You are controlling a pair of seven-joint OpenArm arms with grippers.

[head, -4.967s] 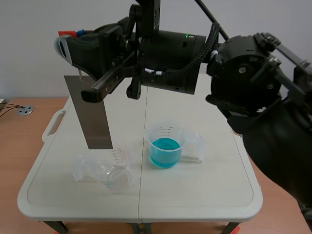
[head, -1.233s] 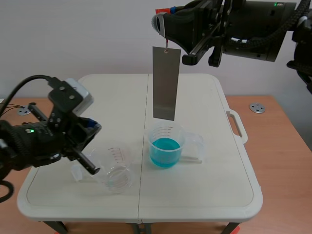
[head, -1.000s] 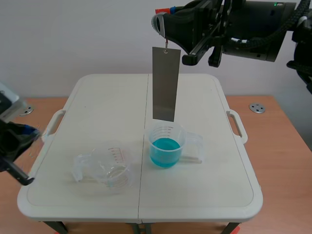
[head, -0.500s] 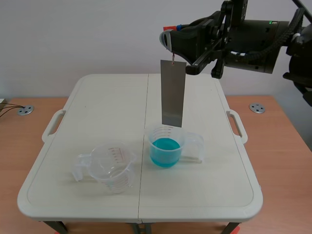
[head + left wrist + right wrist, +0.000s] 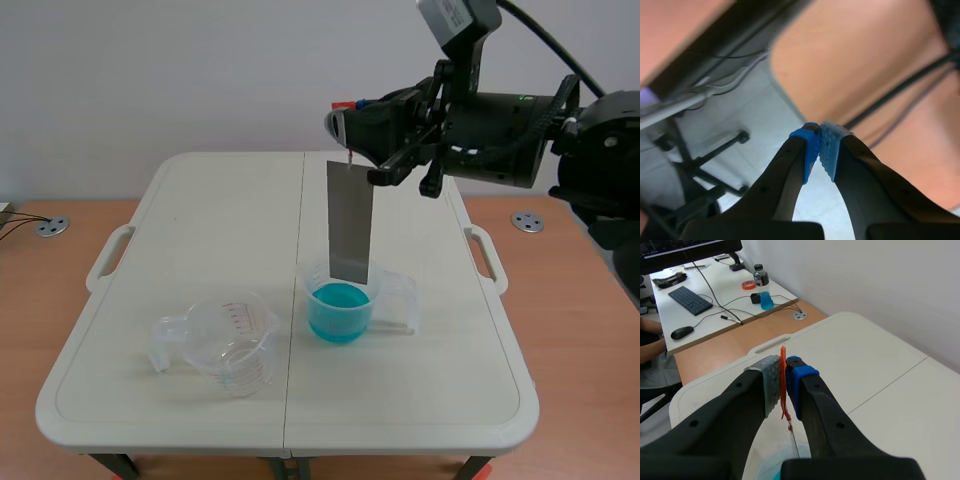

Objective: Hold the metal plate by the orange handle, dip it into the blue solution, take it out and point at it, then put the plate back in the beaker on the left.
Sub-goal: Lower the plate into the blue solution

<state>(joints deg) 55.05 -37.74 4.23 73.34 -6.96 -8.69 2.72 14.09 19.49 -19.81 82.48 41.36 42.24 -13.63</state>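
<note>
Orange handle (image 5: pixel 783 382) clamped in right jaws, left jaws closed; one plate (image 5: pixel 350 230), two beakers (image 5: pixel 340 308) (image 5: pixel 232 350).

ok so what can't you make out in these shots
- Scene view: whether the metal plate's lower edge touches the blue solution; too small to tell.
- Right wrist view: nearly all the plate, hidden below the right pincer; only the orange handle shows.
- Left wrist view: none of the task's things; the shut left pincer faces the floor.
- Scene view: the empty beaker's scale marks, too small to read.
</note>
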